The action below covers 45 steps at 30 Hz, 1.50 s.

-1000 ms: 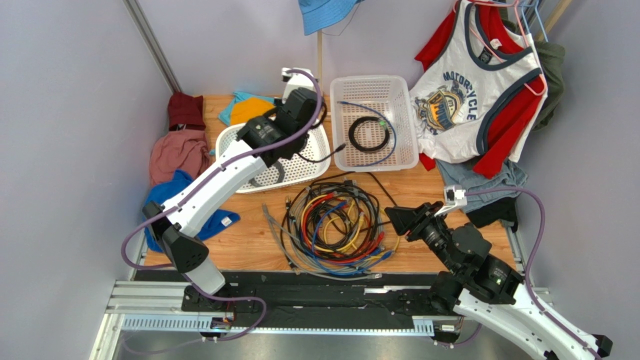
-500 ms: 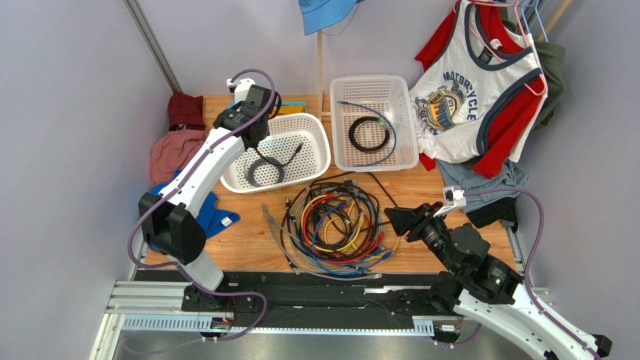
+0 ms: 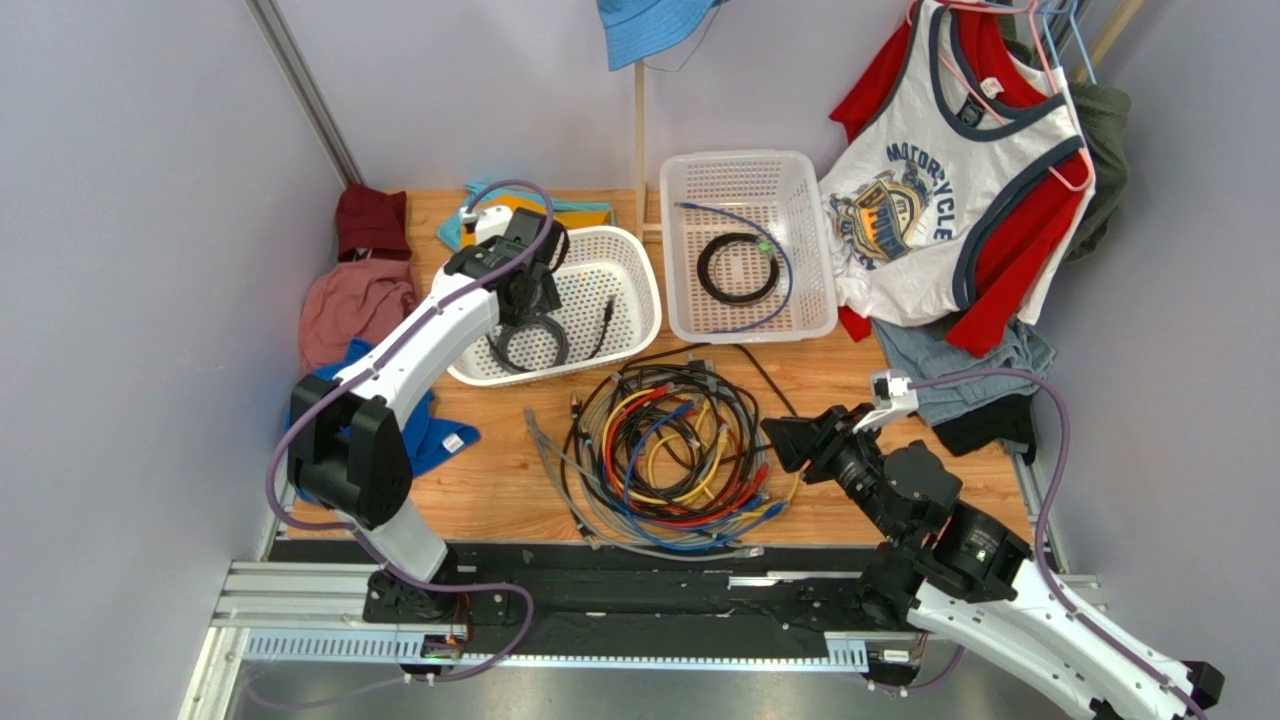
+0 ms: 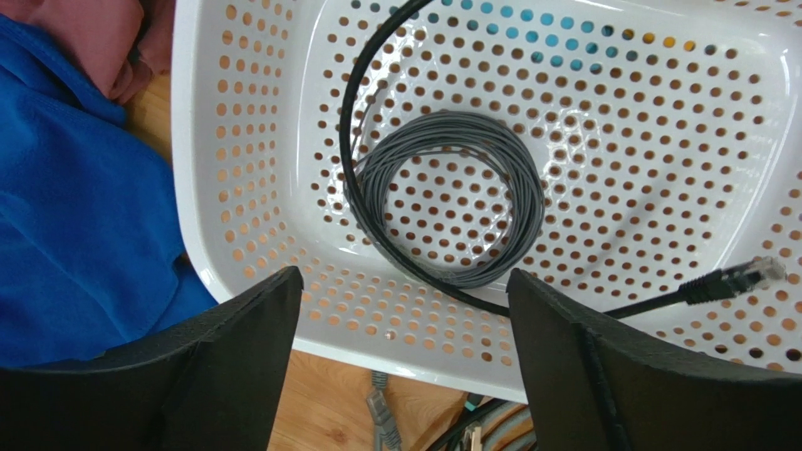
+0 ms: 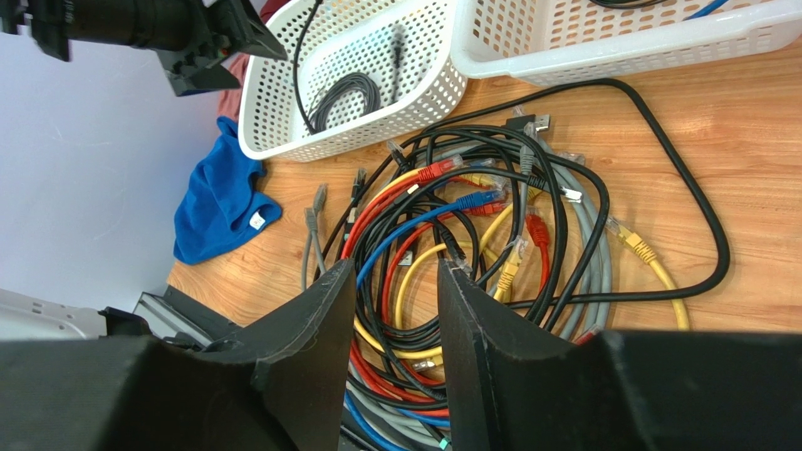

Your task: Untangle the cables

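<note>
Now released: the left hand has let one black cable go into the left basket.
Its jaws, shut a moment ago, stand wide and empty above a grey coil. The remaining cables lie tangled on the tabletop, with the right hand narrowly parted and empty beside them.

Plain pale grey walls on three sides, evenly lit. Wooden desk between them, silver rail along its near edge. Slanted metal post in the left back corner.
</note>
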Tool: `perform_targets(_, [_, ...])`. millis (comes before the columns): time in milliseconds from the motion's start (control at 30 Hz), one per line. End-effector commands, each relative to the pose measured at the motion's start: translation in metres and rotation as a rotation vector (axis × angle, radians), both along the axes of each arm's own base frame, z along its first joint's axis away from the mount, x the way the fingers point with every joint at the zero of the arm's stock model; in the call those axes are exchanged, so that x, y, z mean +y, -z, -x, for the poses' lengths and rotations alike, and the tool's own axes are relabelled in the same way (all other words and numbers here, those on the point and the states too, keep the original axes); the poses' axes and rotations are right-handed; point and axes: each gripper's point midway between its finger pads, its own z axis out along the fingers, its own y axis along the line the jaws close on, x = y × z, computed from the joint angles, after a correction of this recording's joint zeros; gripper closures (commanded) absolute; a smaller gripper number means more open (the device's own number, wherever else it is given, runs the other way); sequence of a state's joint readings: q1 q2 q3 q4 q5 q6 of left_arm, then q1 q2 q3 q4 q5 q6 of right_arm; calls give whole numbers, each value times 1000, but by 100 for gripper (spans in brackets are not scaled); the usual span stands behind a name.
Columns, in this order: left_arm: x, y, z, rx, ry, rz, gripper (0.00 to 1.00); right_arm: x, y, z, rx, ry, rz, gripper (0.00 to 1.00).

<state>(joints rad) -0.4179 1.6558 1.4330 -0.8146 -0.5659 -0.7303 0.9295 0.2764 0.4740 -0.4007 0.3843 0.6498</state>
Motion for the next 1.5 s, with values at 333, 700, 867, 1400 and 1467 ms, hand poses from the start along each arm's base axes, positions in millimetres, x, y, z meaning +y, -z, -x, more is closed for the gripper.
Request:
perform_targets(333, [-79, -107, 83, -325, 337, 287, 16, 73, 28, 2, 74, -283, 138, 50])
perform_targets(700, [-88, -29, 196, -189, 462, 369, 22, 156, 62, 13, 158, -502, 313, 41])
perform_targets(867, [-59, -11, 215, -200, 380, 432, 24, 187, 76, 16, 217, -553, 312, 37])
perform_targets(1400, [-24, 4, 233, -225, 359, 436, 27, 214, 126, -9, 327, -447, 368, 40])
perform_targets(1467, [-24, 4, 234, -227, 361, 439, 27, 217, 131, -11, 334, -443, 377, 42])
